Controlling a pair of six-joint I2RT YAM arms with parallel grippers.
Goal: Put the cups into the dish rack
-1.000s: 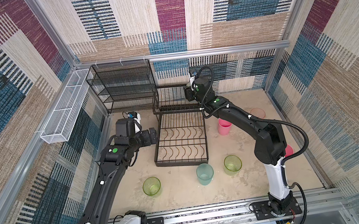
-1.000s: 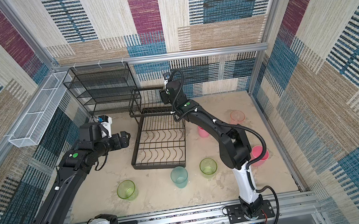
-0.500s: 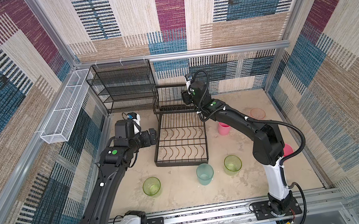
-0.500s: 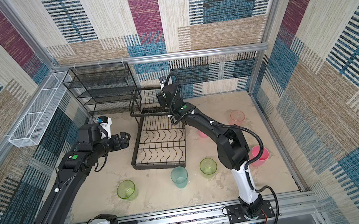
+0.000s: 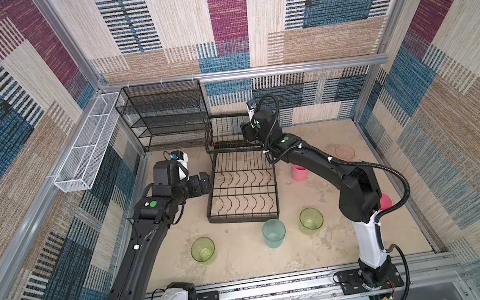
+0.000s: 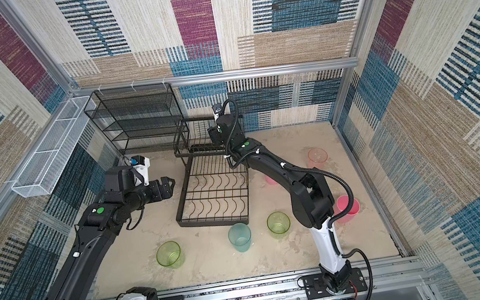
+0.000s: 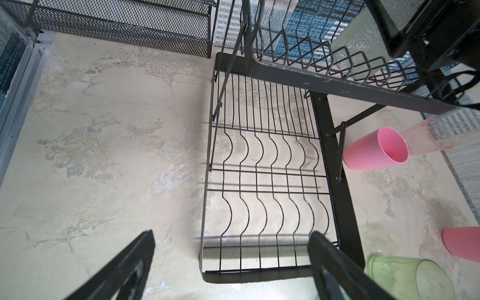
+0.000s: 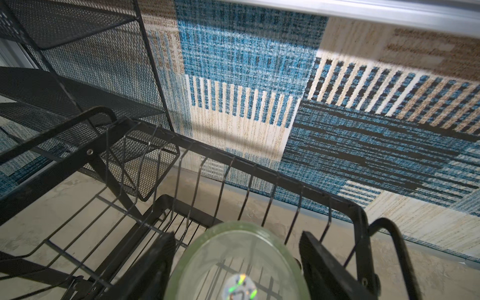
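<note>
Black wire rack point(image 5: 242, 219): centre of both top views, raised shelf point(image 5: 232, 147) at upper end.
Left pincer point(image 7: 232, 235): wide open, empty, just left of rack.
Right pincer point(image 8: 235, 237): over shelf, jaws flanking cup; grip unclear.
Green cup point(image 8: 239, 262): upside down, directly under right pincer, axis upright.

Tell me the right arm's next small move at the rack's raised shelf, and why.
Probably open the right gripper fully, then lift it straight up. The green cup sits base-up on the raised shelf of the dish rack, between the jaws, which flank it closely. Whether they grip it is unclear.
</note>
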